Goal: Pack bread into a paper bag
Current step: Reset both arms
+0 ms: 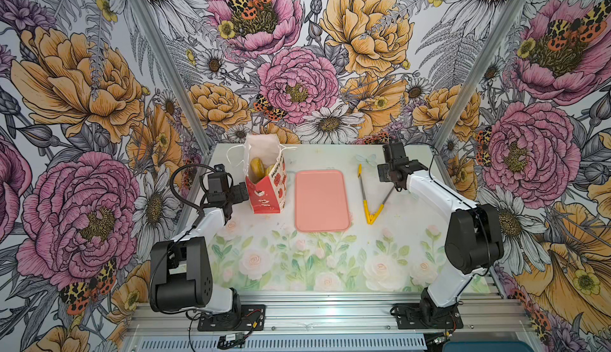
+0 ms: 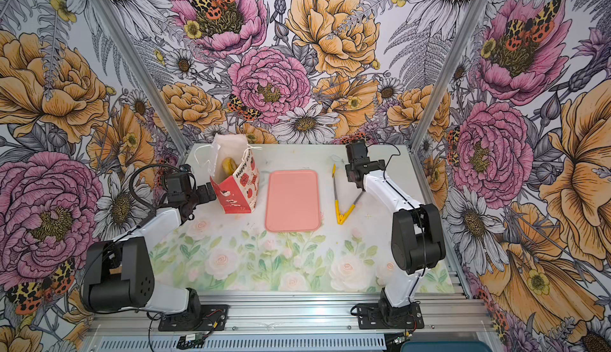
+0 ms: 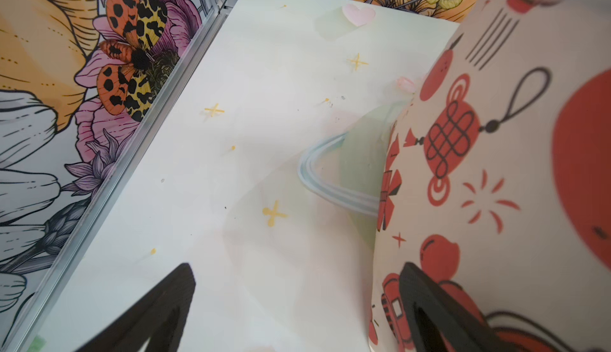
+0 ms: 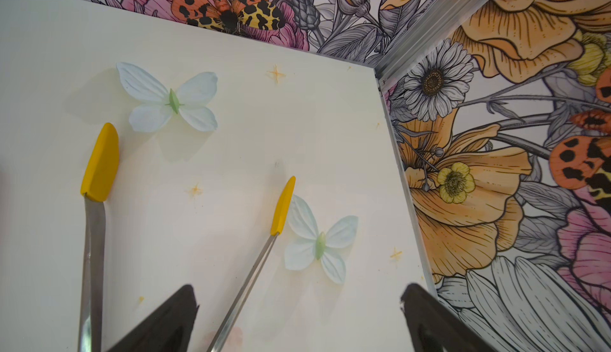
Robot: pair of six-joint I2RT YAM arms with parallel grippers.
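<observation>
Glossy rounded bread [image 1: 256, 166] in creased paper bag [image 1: 268, 190], smooth flat tray [image 1: 321, 200]

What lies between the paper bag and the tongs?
Only the pink tray, nothing on it, between paper bag and tongs; both top views show this.

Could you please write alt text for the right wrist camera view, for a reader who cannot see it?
Yellow-tipped metal tongs lie spread on the pale table, one arm below the right gripper's open jaws. Two pale butterflies dot the table; floral wallpaper rises behind.
</observation>
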